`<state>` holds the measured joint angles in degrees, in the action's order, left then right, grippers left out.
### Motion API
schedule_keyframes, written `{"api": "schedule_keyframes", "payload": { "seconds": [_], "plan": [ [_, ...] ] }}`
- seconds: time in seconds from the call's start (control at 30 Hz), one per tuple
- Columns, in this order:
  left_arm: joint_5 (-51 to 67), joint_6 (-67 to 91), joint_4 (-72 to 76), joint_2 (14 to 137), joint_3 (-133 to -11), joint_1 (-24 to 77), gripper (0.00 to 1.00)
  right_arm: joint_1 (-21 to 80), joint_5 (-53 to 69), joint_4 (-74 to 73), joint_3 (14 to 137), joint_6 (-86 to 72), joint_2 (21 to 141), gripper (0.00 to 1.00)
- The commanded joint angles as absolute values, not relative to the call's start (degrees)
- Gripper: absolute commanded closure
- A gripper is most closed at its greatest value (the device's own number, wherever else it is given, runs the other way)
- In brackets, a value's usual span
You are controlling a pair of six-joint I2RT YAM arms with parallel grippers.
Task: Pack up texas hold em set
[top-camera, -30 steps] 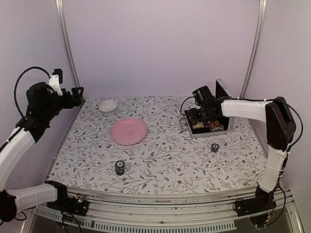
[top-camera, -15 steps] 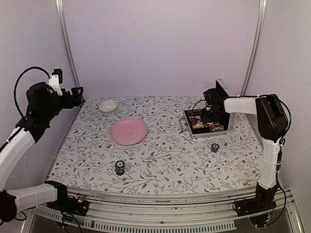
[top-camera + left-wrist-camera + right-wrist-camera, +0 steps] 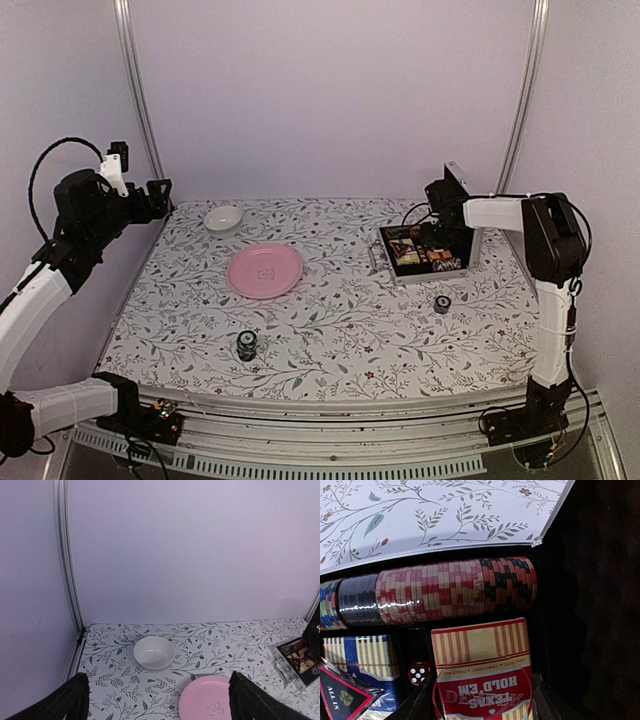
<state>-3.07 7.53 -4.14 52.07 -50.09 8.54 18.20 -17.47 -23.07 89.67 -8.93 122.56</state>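
Step in hand: filling the case (image 3: 415,276), which lay open at 2 o'clock on the table (image 3: 330,375) with its lid (image 3: 455,185) upright; packing judged part done.
Right pincer (image 3: 481,705): down inside the case, jaws part-way apart, holding a clear disc (image 3: 485,687) above the red card pack (image 3: 480,645).
Left pincer (image 3: 155,192): raised at 9 o'clock, jaws wide, nothing in them.
Outstanding: first loose stack (image 3: 441,304) at 4 o'clock, near the case; second loose stack (image 3: 246,345) at 7 o'clock, well apart from it.
Next move, as judged: release the disc in the case, lift the right pincer clear, then take the nearer stack squarely across its round sides. A short column of discs may shear if pinched off-centre.
Materials: chip row (image 3: 455,590) ridged and glossy, in red, black and blue. Blue card pack (image 3: 362,655) boxy and striped, at 9 o'clock of the red. Red die (image 3: 418,672) between the packs. Triangle marker (image 3: 340,697) flat and black. Lining (image 3: 600,605) matt black.
Not of the set: pink plate (image 3: 265,270), white bowl (image 3: 223,218).
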Motion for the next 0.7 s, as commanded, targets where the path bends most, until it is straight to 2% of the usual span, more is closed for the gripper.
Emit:
{"api": "schedule_keyframes", "payload": {
  "seconds": [0.0,0.37,0.67],
  "plan": [
    [-3.01,6.85,-3.86,51.65,-50.64,9.02,0.03,17.6,-18.23,-23.76,91.73,-8.57,124.45,0.47],
    [-3.06,6.86,-3.95,51.86,-50.63,8.99,0.03,16.43,-20.0,-24.24,92.55,-8.44,126.02,0.46],
    [-3.12,6.77,-3.96,52.01,-50.63,9.0,0.03,16.35,-21.84,-24.74,92.55,-8.31,125.93,0.41]
  ]
}}
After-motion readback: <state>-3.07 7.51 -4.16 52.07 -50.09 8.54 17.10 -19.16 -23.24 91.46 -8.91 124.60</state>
